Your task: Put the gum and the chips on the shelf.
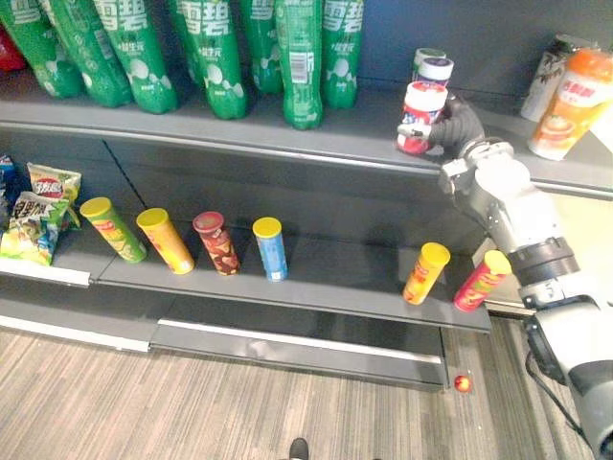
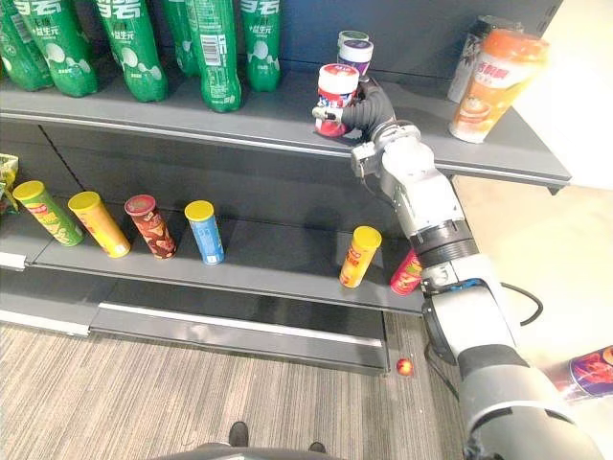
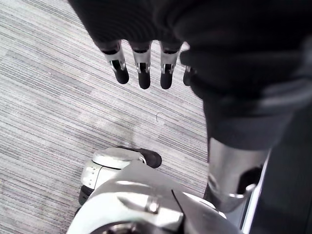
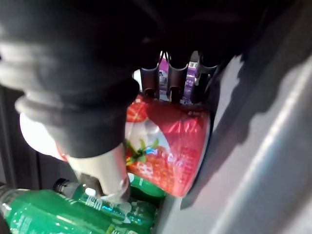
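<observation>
A red strawberry-print gum jar (image 1: 421, 110) with a white lid stands at the front of the top shelf (image 1: 239, 129), leaning slightly. My right hand (image 2: 367, 110) is shut on it, fingers behind and thumb (image 4: 105, 170) across the front of the jar (image 4: 170, 141). Its base rests on the shelf. Several chip cans lean on the lower shelf (image 1: 335, 278): green (image 1: 113, 230), orange (image 1: 165, 240), brown-red (image 1: 216, 243), blue (image 1: 271, 248), yellow (image 1: 426, 273) and pink (image 1: 482, 280). My left hand (image 3: 141, 68) hangs open over the floor.
Two more gum jars (image 1: 436, 69) stand just behind the held one. Green bottles (image 1: 220, 57) fill the top shelf's left half; an orange bottle (image 1: 570, 101) and a can stand at its right end. Chip bags (image 1: 38, 216) lie far left on the lower shelf. A small red ball (image 1: 463, 383) lies on the floor.
</observation>
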Motion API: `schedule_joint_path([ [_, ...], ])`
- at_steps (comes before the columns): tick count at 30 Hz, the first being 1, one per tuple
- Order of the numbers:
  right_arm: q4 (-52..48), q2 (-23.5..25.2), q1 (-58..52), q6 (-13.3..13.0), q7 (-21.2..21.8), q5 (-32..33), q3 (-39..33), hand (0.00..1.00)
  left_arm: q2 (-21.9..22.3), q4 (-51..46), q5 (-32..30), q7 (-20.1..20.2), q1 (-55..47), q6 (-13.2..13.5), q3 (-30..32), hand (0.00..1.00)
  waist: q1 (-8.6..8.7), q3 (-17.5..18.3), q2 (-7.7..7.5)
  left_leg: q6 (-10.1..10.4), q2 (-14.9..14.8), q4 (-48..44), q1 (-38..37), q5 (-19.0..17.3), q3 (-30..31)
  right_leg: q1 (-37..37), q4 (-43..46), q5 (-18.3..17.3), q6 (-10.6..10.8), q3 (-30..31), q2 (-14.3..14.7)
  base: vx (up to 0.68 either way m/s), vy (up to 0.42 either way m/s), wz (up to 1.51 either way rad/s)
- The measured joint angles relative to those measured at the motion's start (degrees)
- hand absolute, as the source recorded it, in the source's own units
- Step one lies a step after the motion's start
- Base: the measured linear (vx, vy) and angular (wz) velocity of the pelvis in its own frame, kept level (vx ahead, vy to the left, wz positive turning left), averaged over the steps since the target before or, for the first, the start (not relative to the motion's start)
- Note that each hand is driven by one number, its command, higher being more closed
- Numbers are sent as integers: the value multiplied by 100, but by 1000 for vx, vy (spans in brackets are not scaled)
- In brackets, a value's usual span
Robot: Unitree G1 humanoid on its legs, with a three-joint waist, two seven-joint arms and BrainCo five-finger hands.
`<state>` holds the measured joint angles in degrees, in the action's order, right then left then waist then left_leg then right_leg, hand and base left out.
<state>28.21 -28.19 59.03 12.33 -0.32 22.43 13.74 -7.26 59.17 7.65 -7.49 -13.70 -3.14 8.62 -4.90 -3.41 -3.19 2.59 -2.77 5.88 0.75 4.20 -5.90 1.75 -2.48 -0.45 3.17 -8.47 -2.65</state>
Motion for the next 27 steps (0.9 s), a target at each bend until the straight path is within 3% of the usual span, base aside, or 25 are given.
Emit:
schedule_joint_path([
  [17, 187, 9, 106, -238, 106, -5, 8, 100, -9, -61, -41, 3, 3, 5, -53, 0, -21, -159, -2, 6, 10, 1, -81, -48, -70, 53, 61, -86, 16, 52, -23, 7, 0, -1],
  [18, 184, 12, 106, -244, 139, -4, 8, 0, -9, -64, -124, 3, 4, 5, -55, 0, -24, -159, -2, 0, 6, 1, -88, -53, -120, 49, 65, -86, 16, 80, -23, 12, 1, -9],
  [27, 40, 0, 36, -266, 281, -9, 7, 0, -36, -65, -173, -3, 5, 6, -153, 0, -20, -158, -2, 0, 7, 1, -100, -82, -153, 41, 66, -87, 16, 130, -23, 6, 1, -2],
])
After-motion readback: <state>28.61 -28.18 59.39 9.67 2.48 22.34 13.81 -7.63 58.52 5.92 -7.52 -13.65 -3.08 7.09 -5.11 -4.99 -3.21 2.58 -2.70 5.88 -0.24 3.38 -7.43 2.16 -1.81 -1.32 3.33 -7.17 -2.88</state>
